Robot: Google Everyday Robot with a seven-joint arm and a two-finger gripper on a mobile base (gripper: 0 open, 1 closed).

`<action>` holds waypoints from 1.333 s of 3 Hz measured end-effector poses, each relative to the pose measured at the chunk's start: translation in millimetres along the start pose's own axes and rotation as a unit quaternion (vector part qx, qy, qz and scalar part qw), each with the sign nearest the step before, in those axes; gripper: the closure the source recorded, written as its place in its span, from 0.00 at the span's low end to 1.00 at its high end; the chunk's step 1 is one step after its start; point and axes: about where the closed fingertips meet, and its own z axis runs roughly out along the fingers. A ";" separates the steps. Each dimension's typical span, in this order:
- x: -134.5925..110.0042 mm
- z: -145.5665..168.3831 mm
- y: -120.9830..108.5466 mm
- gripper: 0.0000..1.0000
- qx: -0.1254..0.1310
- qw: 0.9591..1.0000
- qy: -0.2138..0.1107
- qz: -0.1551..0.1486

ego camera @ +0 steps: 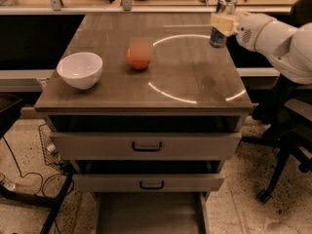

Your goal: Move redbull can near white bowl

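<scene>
The redbull can point(220, 22), slim, silver and blue, is held upright above the far right of the table top. My gripper point(222, 22) reaches in from the right and sits around the can's middle, its pale fingers point(218, 21) against the can. The white bowl point(80, 70) sits near the table's left front corner, far from the can.
An orange-red apple point(139, 56) lies between bowl and can, left of centre. The brown table point(185, 87) has two drawers point(146, 145) below. My white arm point(278, 35) extends off to the right. A shelf with objects runs behind the table. An office chair base point(282, 165) stands at right.
</scene>
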 end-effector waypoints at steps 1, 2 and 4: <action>20.0 -31.3 3.1 1.00 -0.011 1.000 0.001 0.001; 30.3 -44.8 23.4 1.00 -0.037 0.999 0.008 -0.017; 36.8 -52.5 72.6 1.00 -0.109 0.992 0.008 -0.057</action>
